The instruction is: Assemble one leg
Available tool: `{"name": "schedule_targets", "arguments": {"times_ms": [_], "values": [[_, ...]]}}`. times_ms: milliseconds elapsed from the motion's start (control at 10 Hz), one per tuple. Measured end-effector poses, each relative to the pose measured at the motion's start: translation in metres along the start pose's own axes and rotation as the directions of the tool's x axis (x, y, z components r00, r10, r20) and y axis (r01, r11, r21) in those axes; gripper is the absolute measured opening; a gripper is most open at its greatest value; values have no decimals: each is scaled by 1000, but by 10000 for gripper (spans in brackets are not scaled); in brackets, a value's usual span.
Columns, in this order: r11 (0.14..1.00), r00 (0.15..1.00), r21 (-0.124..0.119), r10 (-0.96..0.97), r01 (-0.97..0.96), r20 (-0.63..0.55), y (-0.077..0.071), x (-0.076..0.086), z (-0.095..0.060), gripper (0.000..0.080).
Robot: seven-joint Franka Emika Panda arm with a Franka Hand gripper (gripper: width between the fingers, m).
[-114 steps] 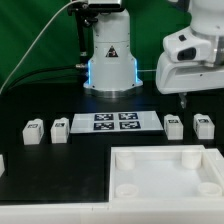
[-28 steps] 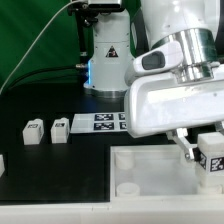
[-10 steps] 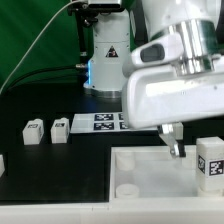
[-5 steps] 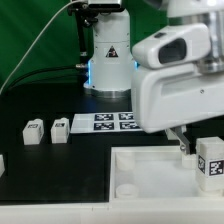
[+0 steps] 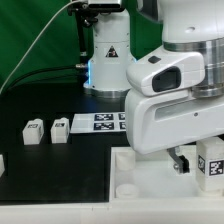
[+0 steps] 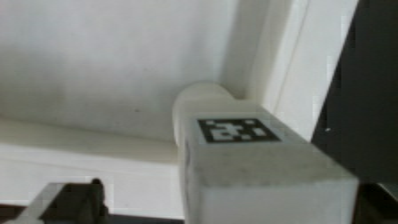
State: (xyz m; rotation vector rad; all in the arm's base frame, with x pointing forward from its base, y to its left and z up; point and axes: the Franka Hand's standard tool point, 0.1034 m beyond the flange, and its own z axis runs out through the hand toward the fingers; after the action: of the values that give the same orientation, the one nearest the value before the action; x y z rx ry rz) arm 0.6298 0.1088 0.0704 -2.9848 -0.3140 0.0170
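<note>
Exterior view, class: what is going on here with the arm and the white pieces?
The arm's fingers hang low over the white tray, beside one leg standing upright in it; they look open, not gripping it. Two other legs sit on the table beside the marker board.

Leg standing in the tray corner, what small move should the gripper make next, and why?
Probably close the gripper on the leg. It stands upright at the tray's corner on the exterior view's right, and in the wrist view the two visible fingers sit open on either side of it, so nothing grips it yet.
</note>
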Motion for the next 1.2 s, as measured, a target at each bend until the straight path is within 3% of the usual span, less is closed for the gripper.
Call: {"name": "schedule_targets", "arguments": {"times_ms": [100,300,500,700,800,900,1000,1200], "values": [[1000,1000,0,-1,1,0,0,0,0,622],[999,999,1,46,-46,0,-1,0,0,288],[997,997,3,79,-79,0,-1,0,0,291],[947,947,5,322,-322,2,-1,0,1,291],[889,889,11,458,-458,2,0,0,1,291],[770,770,17,638,-638,8,1,0,1,291],[628,628,16,778,-778,10,1,0,0,291],[309,311,41,949,-950,55,5,-1,2,291]]}}
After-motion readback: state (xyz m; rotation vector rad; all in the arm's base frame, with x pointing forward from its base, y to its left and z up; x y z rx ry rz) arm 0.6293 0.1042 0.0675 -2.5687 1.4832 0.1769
